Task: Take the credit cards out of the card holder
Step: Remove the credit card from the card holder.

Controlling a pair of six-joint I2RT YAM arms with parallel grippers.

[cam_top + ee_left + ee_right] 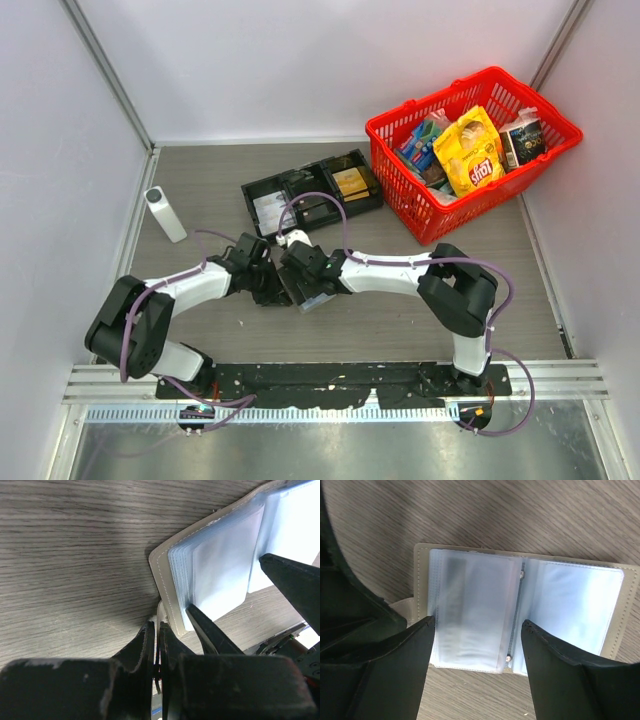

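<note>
The card holder (421, 575) lies open flat on the wood-grain table, grey stitched cover down and clear blue-tinted sleeves up. A soft grey shadow shows on the left sleeve. The right sleeve (580, 605) looks glossy and whitish. My left gripper (156, 626) is shut on the holder's small closure tab (404, 608) at its left edge. My right gripper (477, 626) is open, its fingers straddling the left sleeve page just above it. In the top view both grippers meet over the holder (318, 298) at mid-table.
A long black compartmented tray (310, 192) lies behind the grippers. A red basket (470, 150) of snack packs stands at the back right. A white upright block (165, 213) stands at the left. Walls close in on three sides.
</note>
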